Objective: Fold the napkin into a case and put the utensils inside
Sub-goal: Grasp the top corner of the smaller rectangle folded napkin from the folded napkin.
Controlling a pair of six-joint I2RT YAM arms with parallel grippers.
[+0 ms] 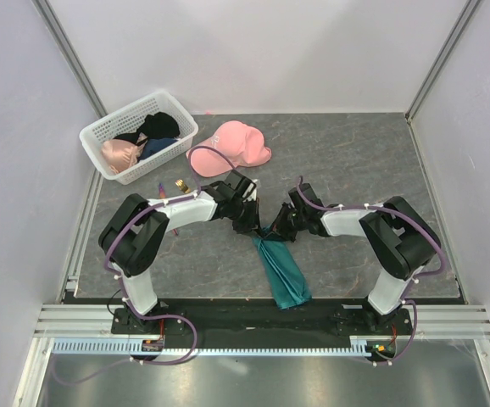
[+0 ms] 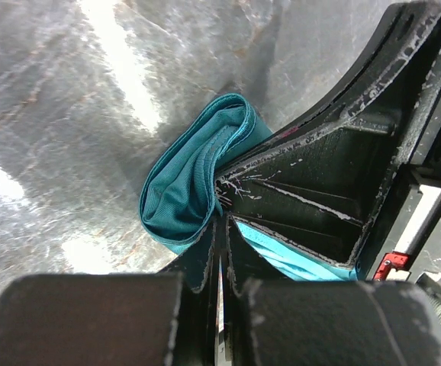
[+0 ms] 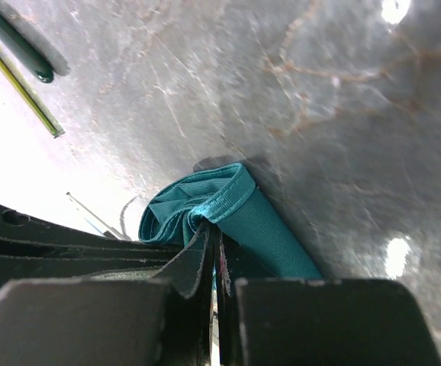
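Both grippers are clamped on the top end of the teal napkin (image 1: 283,271), with the left gripper (image 1: 249,225) and right gripper (image 1: 277,231) nose to nose mid-frame. The cloth's a narrow folded strip running from them toward the bottom edge of the table (image 1: 355,170). The small brass fitting (image 1: 180,183) and thin purple-orange piece (image 1: 158,184) lie upper left, just below the white basket (image 1: 118,112), well apart from the napkin.

- Folded teal napkin (image 1: 282,273) lies by the table's (image 1: 355,153) near edge.
- Left gripper (image 1: 247,222) and right gripper (image 1: 277,229) meet at its far end.
- White basket (image 1: 119,112) in far-left corner, pink cap (image 1: 232,146) beside.
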